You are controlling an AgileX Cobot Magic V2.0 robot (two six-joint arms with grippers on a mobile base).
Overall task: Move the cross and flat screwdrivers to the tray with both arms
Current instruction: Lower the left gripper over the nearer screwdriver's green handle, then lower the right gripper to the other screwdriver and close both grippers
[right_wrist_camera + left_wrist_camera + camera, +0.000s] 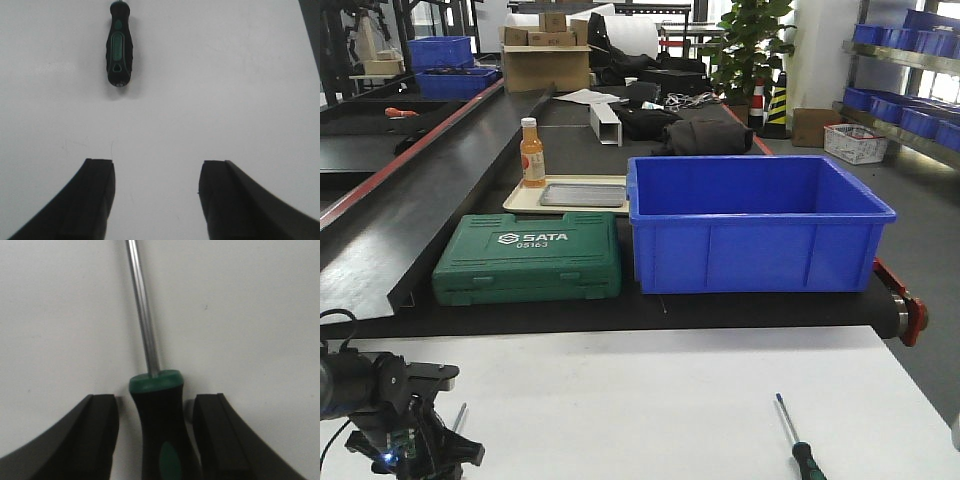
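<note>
L hand [156,407] spread, straddling screwdriver [159,435] handle, gaps both sides; R hand [156,167] spread too, over desk [235,100]; 2nd screwdriver [118,50] ahead, apart

In my left wrist view the left screwdriver [160,430] runs off both edges, tip at the top and handle end at the bottom, so cross or flat I cannot tell. From the front my left arm [390,400] hides all but a bit of its shaft. The right screwdriver [118,50] loses its shaft at my right wrist view's top edge.
</note>
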